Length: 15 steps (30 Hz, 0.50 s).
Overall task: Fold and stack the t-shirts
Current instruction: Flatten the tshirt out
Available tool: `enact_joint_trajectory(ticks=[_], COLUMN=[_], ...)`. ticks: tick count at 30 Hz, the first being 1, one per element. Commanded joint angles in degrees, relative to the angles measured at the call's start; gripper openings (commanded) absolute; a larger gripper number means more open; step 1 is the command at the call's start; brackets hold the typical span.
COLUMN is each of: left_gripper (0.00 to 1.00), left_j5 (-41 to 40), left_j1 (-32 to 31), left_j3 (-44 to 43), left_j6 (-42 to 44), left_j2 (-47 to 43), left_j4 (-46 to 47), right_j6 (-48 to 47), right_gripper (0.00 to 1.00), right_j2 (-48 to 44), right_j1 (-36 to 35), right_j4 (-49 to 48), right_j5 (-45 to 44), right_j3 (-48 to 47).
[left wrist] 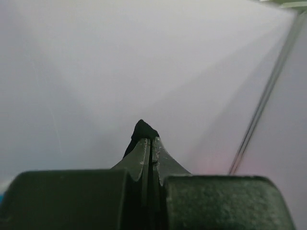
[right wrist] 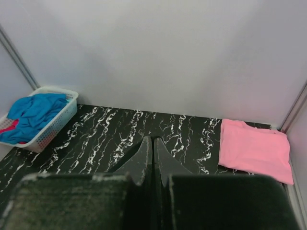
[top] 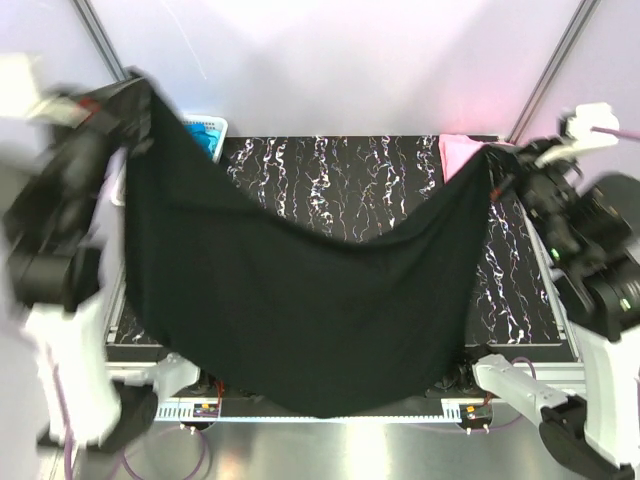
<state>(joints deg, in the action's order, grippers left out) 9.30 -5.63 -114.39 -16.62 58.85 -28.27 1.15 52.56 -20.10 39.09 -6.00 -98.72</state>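
A large black t-shirt (top: 300,300) hangs spread in the air between my two grippers, sagging in the middle, its lower edge past the table's near edge. My left gripper (top: 140,92) is raised at the far left and shut on one corner; a tuft of black cloth (left wrist: 142,129) pokes past its tips (left wrist: 151,140). My right gripper (top: 497,165) is raised at the right and shut on the other corner; its jaws (right wrist: 153,140) are pressed together. A folded pink t-shirt (right wrist: 254,149) lies at the table's far right corner, also in the top view (top: 458,155). Blue and red shirts (right wrist: 29,115) lie in the basket.
A white slotted basket (right wrist: 55,125) stands at the far left of the black marbled table (right wrist: 124,134), partly hidden behind the black shirt in the top view (top: 210,130). Grey walls and metal posts (top: 545,70) enclose the table.
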Motion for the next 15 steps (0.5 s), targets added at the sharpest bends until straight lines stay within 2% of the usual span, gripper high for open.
enact_joint_trajectory(ticks=[1, 8, 15], left_gripper=[0.0, 0.0, 0.0], left_j5=[-4.9, -11.8, -12.9], left_j1=[0.0, -0.1, -0.1], left_j3=[1.2, -2.9, -0.2], left_j6=[-0.4, 1.1, 2.7], left_j2=[8.0, 9.6, -0.6], left_j4=[-2.8, -7.4, -9.5], right_j6=[-0.9, -4.0, -2.8], right_gripper=[0.0, 0.0, 0.0], right_j2=[3.8, 6.0, 0.2], right_j1=[0.1, 0.1, 0.1], right_j4=[-8.2, -8.5, -6.4], right_j5=[-4.3, -4.3, -2.4], right_j3=[-0.1, -5.2, -4.2])
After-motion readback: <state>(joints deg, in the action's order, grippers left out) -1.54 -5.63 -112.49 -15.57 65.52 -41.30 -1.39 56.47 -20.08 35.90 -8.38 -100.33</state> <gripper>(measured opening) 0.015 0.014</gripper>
